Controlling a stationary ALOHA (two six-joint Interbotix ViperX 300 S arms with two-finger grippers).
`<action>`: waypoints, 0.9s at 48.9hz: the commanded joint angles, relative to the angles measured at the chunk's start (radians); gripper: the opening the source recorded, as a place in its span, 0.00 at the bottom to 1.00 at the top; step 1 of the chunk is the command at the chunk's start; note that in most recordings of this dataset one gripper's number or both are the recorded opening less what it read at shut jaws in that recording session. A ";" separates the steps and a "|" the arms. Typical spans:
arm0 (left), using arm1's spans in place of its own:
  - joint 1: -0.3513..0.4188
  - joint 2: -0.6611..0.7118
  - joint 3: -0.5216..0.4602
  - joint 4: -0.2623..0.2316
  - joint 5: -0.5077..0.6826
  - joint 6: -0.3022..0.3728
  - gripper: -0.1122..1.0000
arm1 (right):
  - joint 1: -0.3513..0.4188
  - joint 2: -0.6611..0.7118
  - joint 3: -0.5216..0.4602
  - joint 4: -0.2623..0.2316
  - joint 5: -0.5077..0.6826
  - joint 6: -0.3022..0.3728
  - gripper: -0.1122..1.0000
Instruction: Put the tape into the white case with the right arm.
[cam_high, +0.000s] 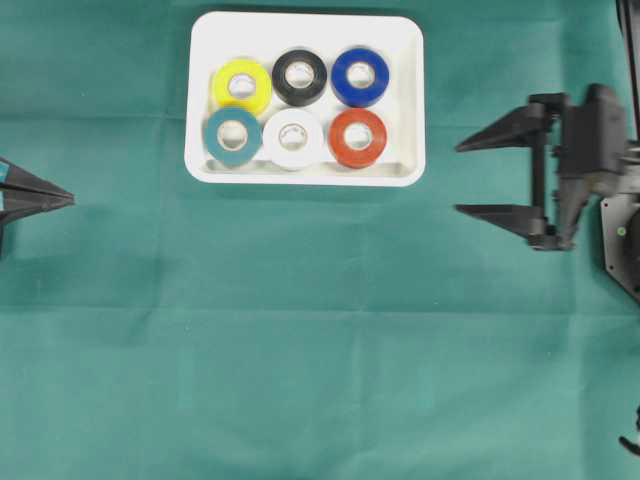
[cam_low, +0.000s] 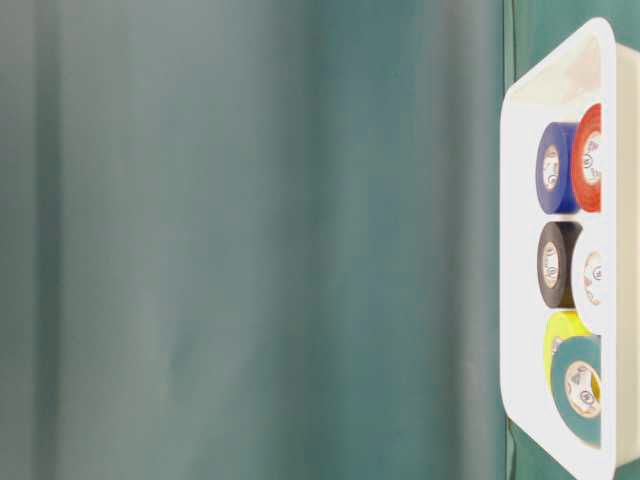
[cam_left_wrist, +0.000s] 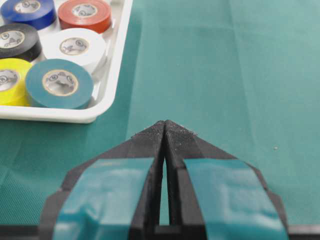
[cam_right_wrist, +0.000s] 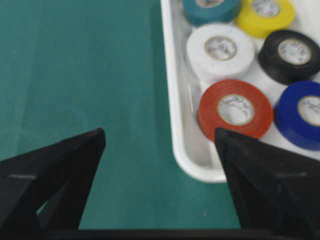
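- Hovering w/ jaws wide, right gripper (cam_high: 456, 178) holds nothing, at 3 o'clock of white case (cam_high: 404, 100).
- Six tape rolls sit inside; red roll (cam_high: 357, 138) nearest.
- Rolls prob. light, stiff; pinch across outer rim.

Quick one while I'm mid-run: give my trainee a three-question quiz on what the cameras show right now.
1. How many tape rolls lie in the white case?
2. True or false: the right gripper is shut on the red roll.
3. Which roll sits between the teal roll and the red one: A black, B white, C blue?

Key: 1. Six. 2. False; it is open, empty and apart from the case. 3. B, the white roll.
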 joint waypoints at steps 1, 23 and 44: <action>0.003 0.009 -0.012 -0.002 -0.005 0.000 0.11 | 0.003 -0.106 0.040 0.003 0.014 0.003 0.67; 0.003 0.009 -0.012 -0.002 -0.006 0.000 0.11 | 0.012 -0.376 0.241 0.002 0.098 0.005 0.67; 0.005 0.008 -0.012 -0.002 -0.006 0.003 0.11 | 0.051 -0.388 0.321 -0.002 -0.012 -0.003 0.67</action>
